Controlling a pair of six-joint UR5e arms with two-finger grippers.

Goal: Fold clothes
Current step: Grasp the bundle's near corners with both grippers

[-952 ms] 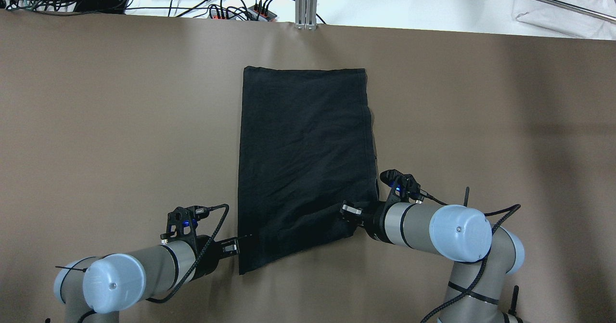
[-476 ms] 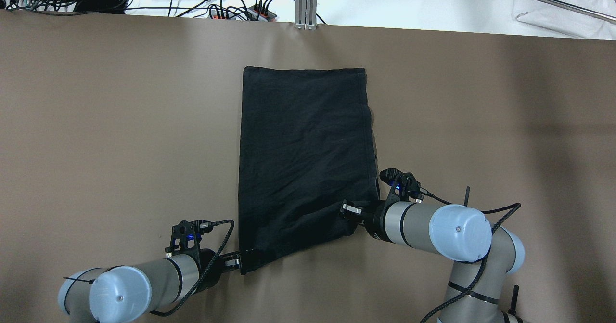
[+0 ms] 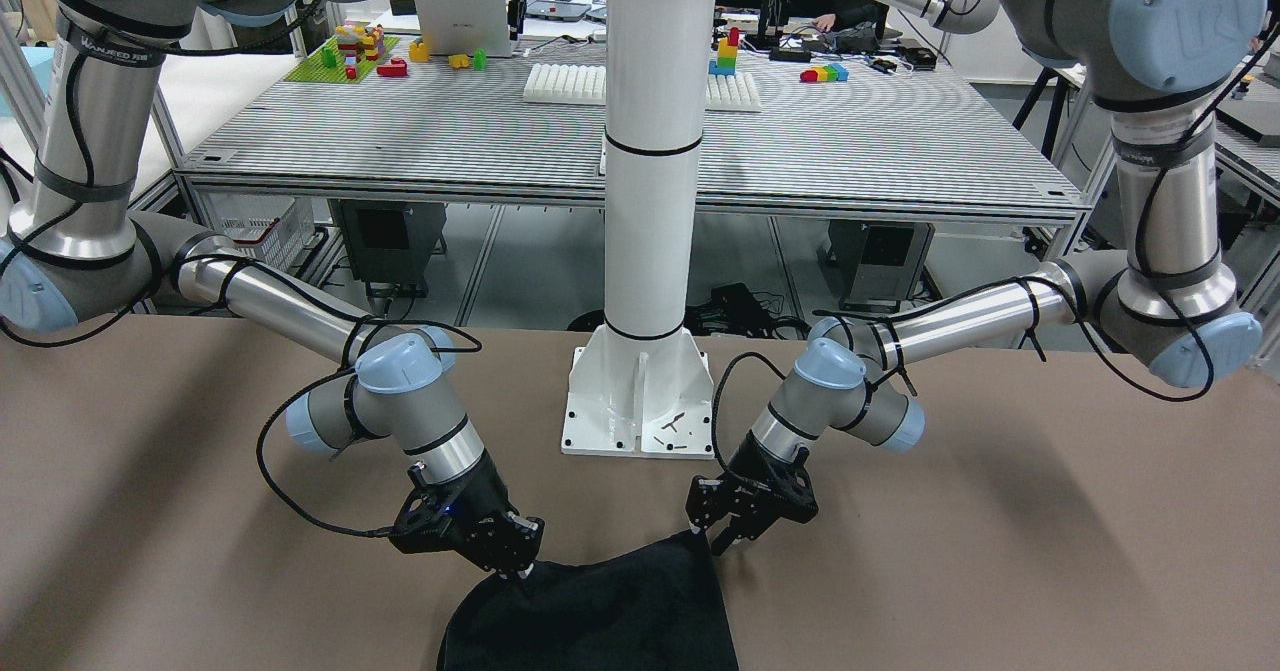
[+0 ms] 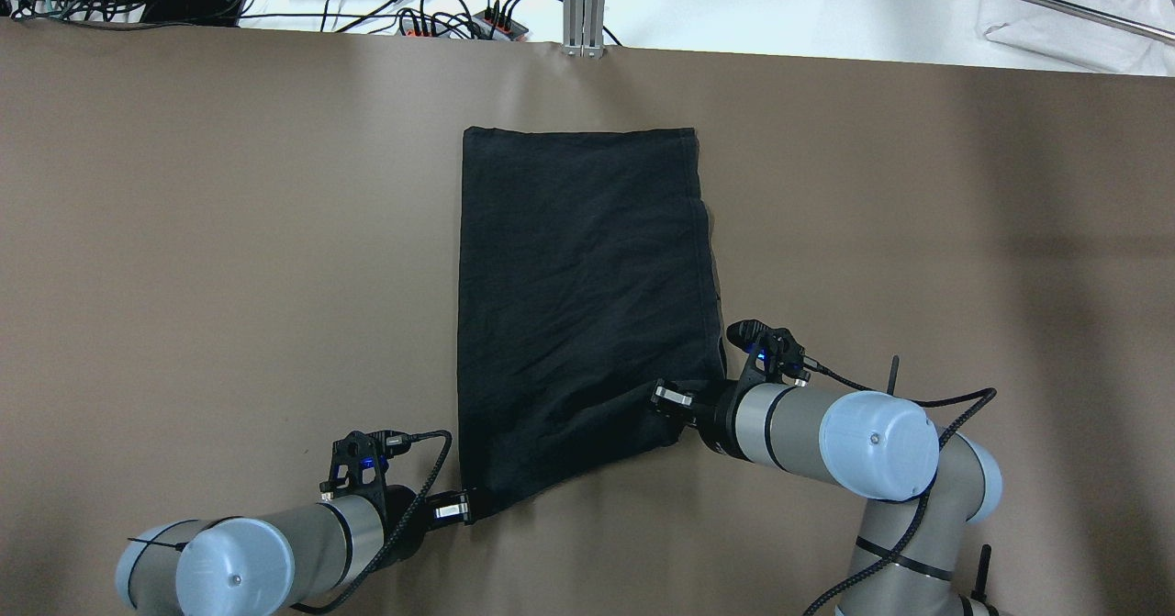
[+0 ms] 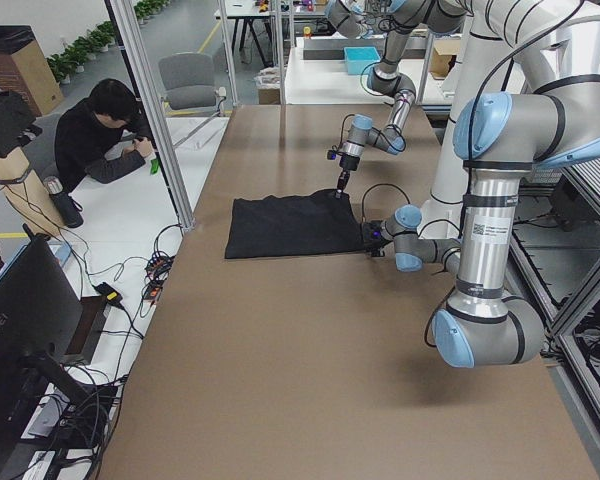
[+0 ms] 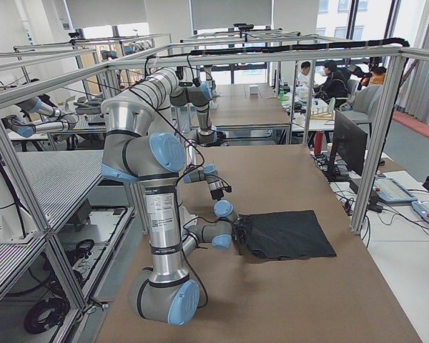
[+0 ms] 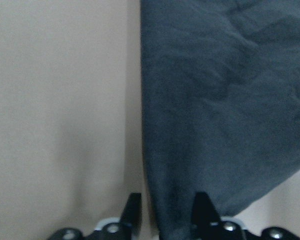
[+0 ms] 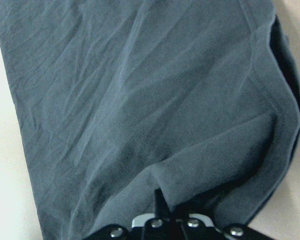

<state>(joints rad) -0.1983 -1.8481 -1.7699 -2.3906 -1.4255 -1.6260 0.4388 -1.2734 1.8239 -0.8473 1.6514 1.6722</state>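
**Left gripper** (image 4: 462,509): at near-left corner of black garment (image 4: 578,276). Jaws apart, straddling hem, cloth between them, not yet clamped. Likely placed to take a corner matching the other arm's hold.

**Black garment**: centre of brown table (image 4: 229,230), lying flat, long axis near to far. Soft matte fabric, fine creases, stitched hems. Roughly rectangular; near edge slants where right corner is drawn in.

**Right gripper** (image 4: 668,397): clenched on near-right corner, fabric puckered into ridge at fingertips. Judgement: both near corners needed to carry near edge to far edge, halving garment.
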